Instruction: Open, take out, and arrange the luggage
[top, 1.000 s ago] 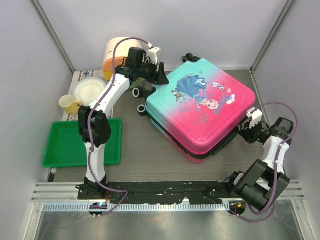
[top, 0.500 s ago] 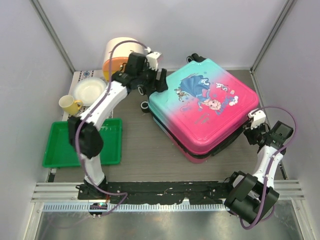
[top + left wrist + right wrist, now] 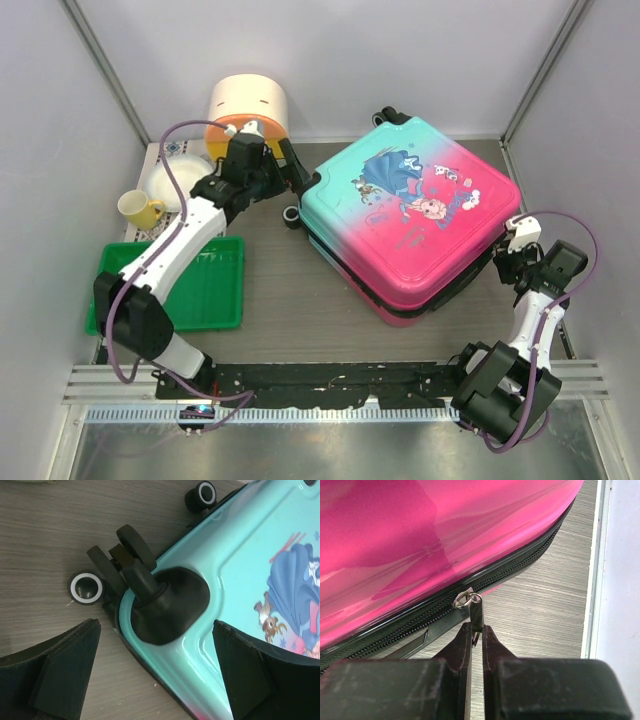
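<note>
Right hand (image 3: 476,630) clenched on the zip pull (image 3: 476,611), at the pink corner of the suitcase (image 3: 410,215). Pull along the zip line, low and flat. Follow the corner curve, no outward yank. Left hand (image 3: 156,625) spread wide, grasping nothing, over the turquoise corner by a wheel (image 3: 135,542); it could brace there. Suitcase lies flat and shut on the counter (image 3: 290,310). Zip's far run is hidden, contents unseen.

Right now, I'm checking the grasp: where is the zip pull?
In the right wrist view, the zip pull hangs off the pink edge of the luggage, pinched in the right hand; seen from above, that is its right side.
</note>
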Available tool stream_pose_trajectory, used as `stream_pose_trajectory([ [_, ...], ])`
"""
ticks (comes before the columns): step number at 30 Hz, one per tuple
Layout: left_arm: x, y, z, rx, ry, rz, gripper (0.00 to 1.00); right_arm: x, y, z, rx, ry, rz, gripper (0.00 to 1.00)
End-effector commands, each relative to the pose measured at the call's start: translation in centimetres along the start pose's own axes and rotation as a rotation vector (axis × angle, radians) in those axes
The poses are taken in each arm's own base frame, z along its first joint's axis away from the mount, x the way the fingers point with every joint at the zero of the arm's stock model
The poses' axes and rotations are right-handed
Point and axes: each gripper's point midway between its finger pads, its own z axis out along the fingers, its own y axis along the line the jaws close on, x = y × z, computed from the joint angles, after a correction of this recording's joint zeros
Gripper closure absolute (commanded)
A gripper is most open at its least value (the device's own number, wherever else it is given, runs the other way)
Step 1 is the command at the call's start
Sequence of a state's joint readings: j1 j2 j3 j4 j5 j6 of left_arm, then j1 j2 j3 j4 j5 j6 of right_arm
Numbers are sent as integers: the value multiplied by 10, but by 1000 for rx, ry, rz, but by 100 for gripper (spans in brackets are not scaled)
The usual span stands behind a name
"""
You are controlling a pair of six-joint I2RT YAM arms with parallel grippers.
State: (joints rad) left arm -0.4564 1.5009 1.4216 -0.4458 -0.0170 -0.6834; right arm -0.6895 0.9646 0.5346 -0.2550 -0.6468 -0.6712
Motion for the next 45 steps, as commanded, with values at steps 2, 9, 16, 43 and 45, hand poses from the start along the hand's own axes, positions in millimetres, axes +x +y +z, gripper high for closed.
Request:
stream_pose_trajectory([
  [2,-20,-14,27,22,-74,-176,0,-51,-18,-7,38,-156,-122,99],
  [9,-27,-19,69,33,-78,-257,0,-50,-13,-5,7,-154,-137,99],
  [16,-31,-8,102,5,-73,-350,0,-51,-8,-5,-20,-162,-140,99],
  [43,-10,80,89,-46,113,-198,100,-61,-37,5,15,-140,-136,99],
  [45,-9,91,89,-75,126,-192,100,-71,-53,10,48,-162,-163,99],
])
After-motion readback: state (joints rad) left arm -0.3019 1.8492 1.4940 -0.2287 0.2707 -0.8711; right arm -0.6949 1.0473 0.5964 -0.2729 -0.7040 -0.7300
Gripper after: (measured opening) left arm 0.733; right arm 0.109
